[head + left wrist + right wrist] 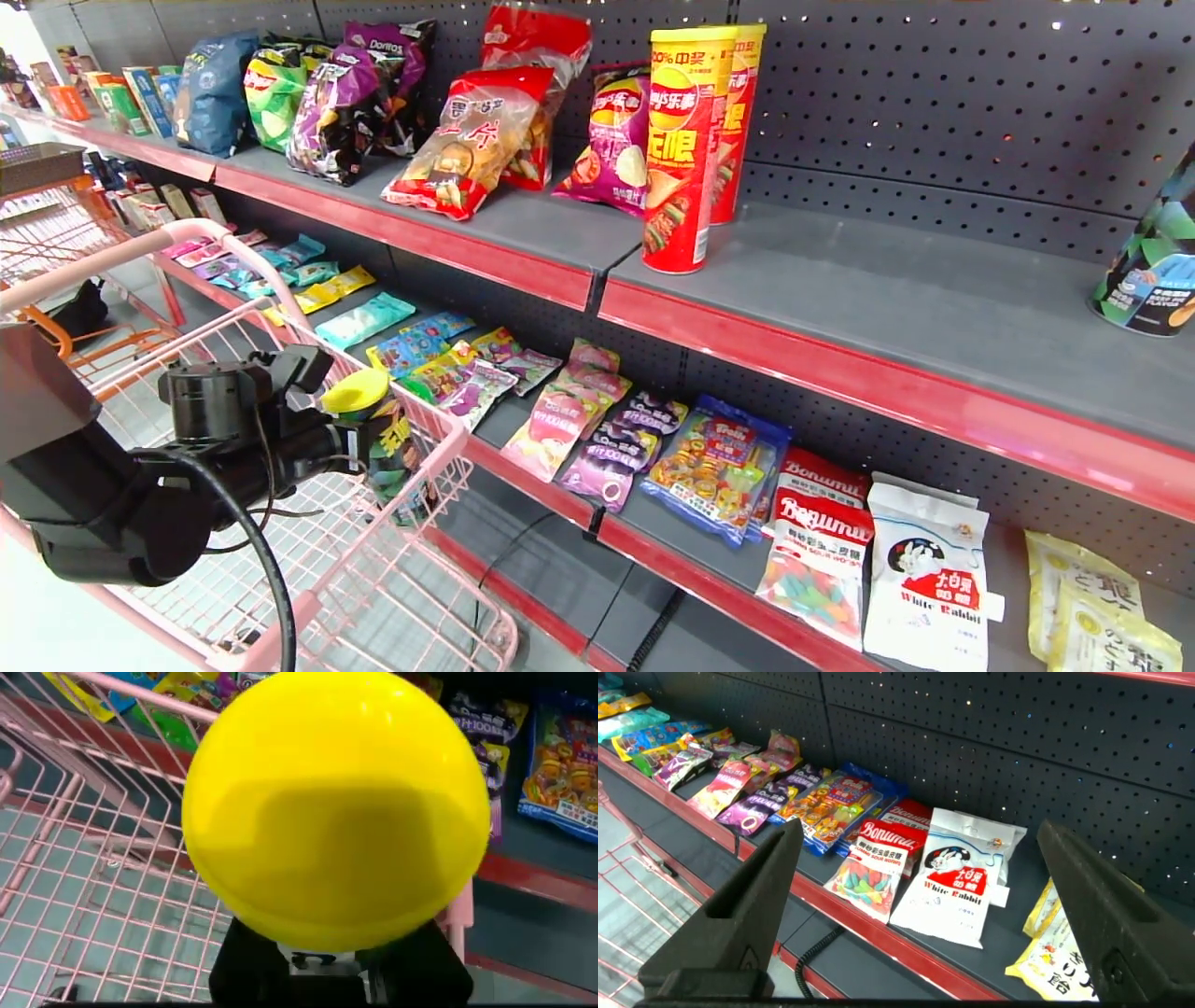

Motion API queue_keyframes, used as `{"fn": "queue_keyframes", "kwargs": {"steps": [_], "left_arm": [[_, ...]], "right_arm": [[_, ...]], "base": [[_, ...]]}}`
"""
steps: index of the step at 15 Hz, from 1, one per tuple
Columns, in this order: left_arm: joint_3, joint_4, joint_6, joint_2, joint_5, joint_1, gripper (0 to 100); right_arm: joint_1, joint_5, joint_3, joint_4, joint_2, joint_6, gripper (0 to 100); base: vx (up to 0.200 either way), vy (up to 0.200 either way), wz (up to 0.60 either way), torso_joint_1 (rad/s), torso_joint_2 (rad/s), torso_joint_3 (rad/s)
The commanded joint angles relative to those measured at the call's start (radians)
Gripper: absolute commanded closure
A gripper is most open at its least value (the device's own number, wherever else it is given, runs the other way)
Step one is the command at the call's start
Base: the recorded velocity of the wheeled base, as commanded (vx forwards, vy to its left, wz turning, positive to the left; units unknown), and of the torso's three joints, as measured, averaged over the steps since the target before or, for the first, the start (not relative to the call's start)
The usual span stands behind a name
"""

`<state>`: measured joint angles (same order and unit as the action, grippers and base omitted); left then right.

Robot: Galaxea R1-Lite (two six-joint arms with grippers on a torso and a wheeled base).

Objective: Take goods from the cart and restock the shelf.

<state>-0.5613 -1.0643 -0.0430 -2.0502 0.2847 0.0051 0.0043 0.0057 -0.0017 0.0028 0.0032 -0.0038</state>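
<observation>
Grey pegboard backs the aisle. The upper shelf carries crisp bags and two tall red tubes. Beside it stands the pink cart. The left hand is clamped on a yellow-lidded can, upright at the cart's corner nearest the shelf, lid above the rim. The right hand hangs with its fingers spread wide before the lower shelf's sweet packets.

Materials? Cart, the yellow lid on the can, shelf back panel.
Cart: wire mesh and tube, likely steel with a glossy pink coating, going by the thin welded grid.
Yellow lid on the can: looks like smooth moulded plastic, semi-gloss, with a soft even sheen and no seams.
Back panel: perforated sheet, probably painted metal, matte dark grey, with regular rows of holes.
</observation>
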Motion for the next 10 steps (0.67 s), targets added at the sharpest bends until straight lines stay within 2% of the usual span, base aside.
{"fn": "queue_keyframes", "kwargs": {"steps": [1, 3, 4, 6, 7, 8, 9, 10], "left_arm": [[0.05, 0.006, 0.002, 0.088, 0.001, 0.015, 100], [0.106, 0.021, 0.008, 0.205, -0.001, 0.021, 100], [0.119, 0.104, 0.009, 0.355, 0.002, 0.044, 100], [0.063, 0.346, 0.023, 0.585, 0.01, 0.064, 100], [0.02, 0.503, 0.048, 0.719, 0.016, 0.062, 100], [0.0, 0.604, 0.057, 0.811, 0.024, 0.061, 100], [-0.014, 0.784, 0.055, 0.976, 0.051, 0.061, 100], [-0.014, 0.889, 0.054, 1.102, 0.065, 0.061, 100]], "right_arm": [[0.0, 0.0, 0.0, 0.0, 0.001, 0.001, 0], [0.0, 0.0, 0.0, 0.0, 0.001, 0.001, 0], [0.0, 0.0, 0.0, 0.0, 0.001, 0.001, 0], [0.0, 0.0, 0.0, 0.0, 0.001, 0.002, 0], [0.0, 0.0, 0.0, 0.0, 0.001, 0.002, 0], [0.0, 0.0, 0.0, 0.0, 0.001, 0.002, 0], [0.0, 0.0, 0.0, 0.0, 0.001, 0.002, 0], [0.0, 0.0, 0.0, 0.0, 0.0, 0.001, 0]], "base": [[0.0, 0.0, 0.0, 0.0, 0.0, 0.0], [0.0, 0.0, 0.0, 0.0, 0.0, 0.0], [0.0, 0.0, 0.0, 0.0, 0.0, 0.0], [0.0, 0.0, 0.0, 0.0, 0.0, 0.0], [0.0, 0.0, 0.0, 0.0, 0.0, 0.0], [0.0, 0.0, 0.0, 0.0, 0.0, 0.0], [0.0, 0.0, 0.0, 0.0, 0.0, 0.0], [0.0, 0.0, 0.0, 0.0, 0.0, 0.0]]}}
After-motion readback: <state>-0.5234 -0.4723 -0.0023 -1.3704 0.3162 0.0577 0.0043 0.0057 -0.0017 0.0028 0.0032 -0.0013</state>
